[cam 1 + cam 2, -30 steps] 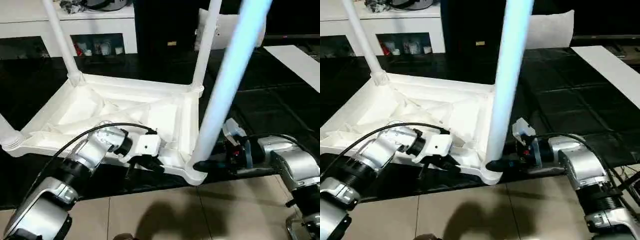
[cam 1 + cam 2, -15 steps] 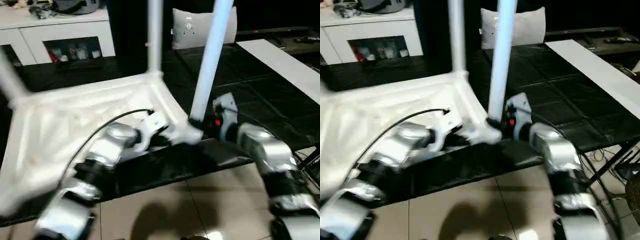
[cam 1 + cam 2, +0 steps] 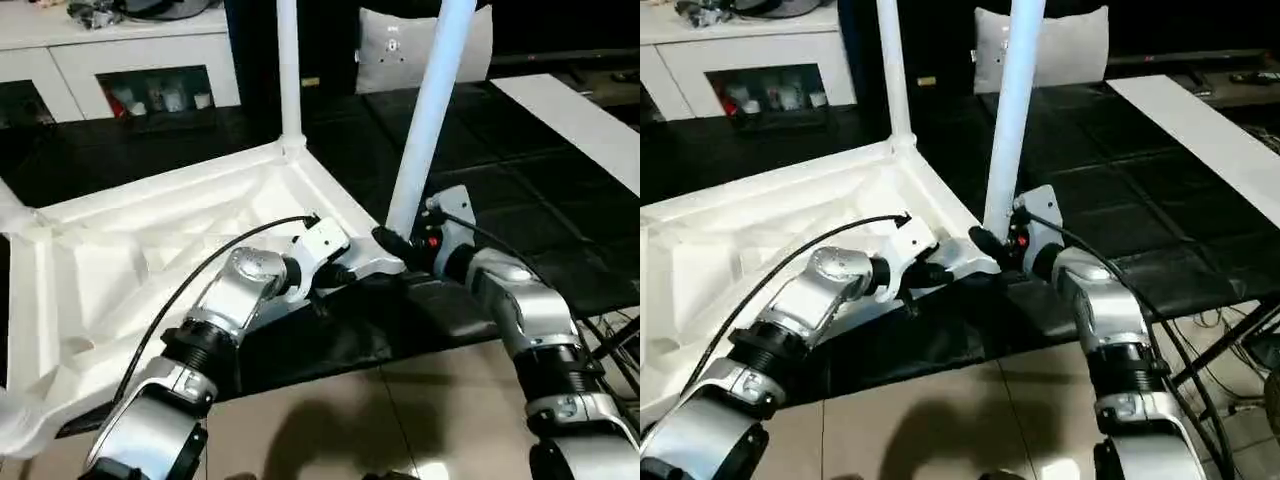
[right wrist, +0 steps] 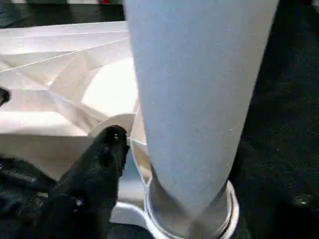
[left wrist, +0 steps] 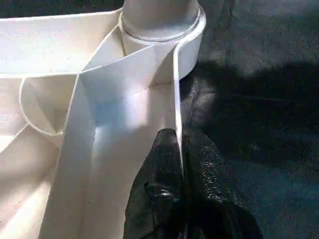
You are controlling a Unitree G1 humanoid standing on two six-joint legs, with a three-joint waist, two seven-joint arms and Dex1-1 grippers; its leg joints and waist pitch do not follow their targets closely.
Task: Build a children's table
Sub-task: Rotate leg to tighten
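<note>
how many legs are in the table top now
3 show: one in the near corner at the right gripper, one in the far corner, one cut by the left edge. The fourth corner is partly out of frame.

Upturned table (image 3: 150,250), legs (image 3: 428,110) upright

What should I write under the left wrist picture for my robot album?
The left gripper pinches the rim of the upside-down table top, right beside the corner socket holding a leg.
</note>
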